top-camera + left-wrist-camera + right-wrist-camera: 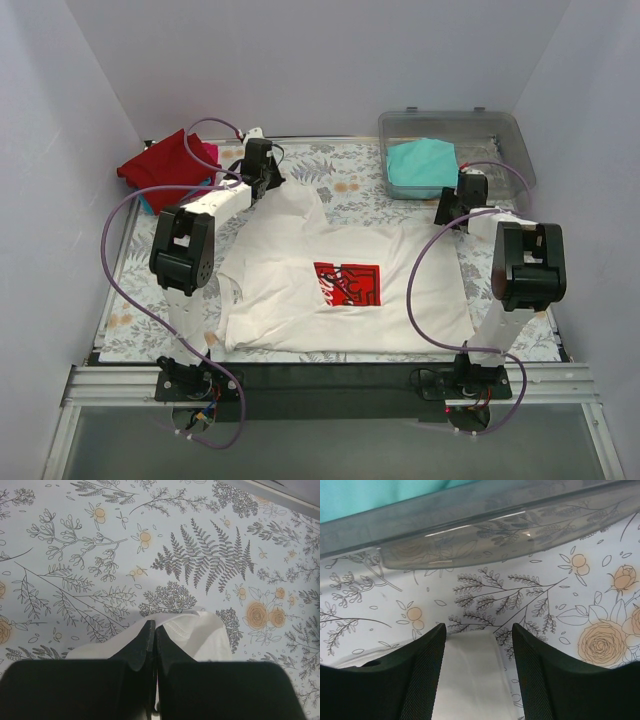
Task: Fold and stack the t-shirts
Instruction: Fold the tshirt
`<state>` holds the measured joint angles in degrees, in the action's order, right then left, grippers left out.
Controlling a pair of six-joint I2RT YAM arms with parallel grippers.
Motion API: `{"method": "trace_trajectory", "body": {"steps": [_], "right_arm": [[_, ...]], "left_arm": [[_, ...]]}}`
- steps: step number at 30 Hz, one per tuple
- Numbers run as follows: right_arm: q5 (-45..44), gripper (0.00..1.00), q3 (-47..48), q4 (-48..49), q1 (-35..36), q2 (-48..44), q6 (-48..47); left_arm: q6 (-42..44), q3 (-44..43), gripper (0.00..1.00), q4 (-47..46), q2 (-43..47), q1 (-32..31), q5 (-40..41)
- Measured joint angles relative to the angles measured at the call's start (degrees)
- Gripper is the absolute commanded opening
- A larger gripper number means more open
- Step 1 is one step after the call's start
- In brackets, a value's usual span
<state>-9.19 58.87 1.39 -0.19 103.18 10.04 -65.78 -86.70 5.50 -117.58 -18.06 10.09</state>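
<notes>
The white tee (290, 255) lies spread flat in the middle of the desk (345, 178), with its red print (347, 283) facing up. The neck side points to the left and the hem is at the right.

The left pincer (152, 625) is at the far left corner of the tee. In the left wrist view its 2 fingers are pressed together and a fold of the white cloth is clamped between them. The cloth rises a little from the floral desk around the tips.

The right pincer (479, 630) is at the far right corner of the tee, just beside a clear bin (503, 124). Its 2 fingers stand apart, and a strip of white cloth shows in the gap between them.

1 teal tee (422, 165) lies folded inside the bin. A red tee (165, 163) sits at the far left corner of the desk, near the left arm.
</notes>
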Motion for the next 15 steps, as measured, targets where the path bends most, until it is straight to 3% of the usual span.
{"method": "trace_trajectory", "body": {"steps": [12, 15], "right_arm": [[0.3, 0.36, 0.8, -0.9, -1.3, 1.7, 0.9], [0.4, 0.29, 1.2, -0.9, -1.3, 2.1, 1.2]], "left_arm": [[0.4, 0.0, 0.0, 0.0, 0.0, 0.0, 0.2], [0.5, 0.0, 0.0, 0.0, 0.0, 0.0, 0.5]]}}
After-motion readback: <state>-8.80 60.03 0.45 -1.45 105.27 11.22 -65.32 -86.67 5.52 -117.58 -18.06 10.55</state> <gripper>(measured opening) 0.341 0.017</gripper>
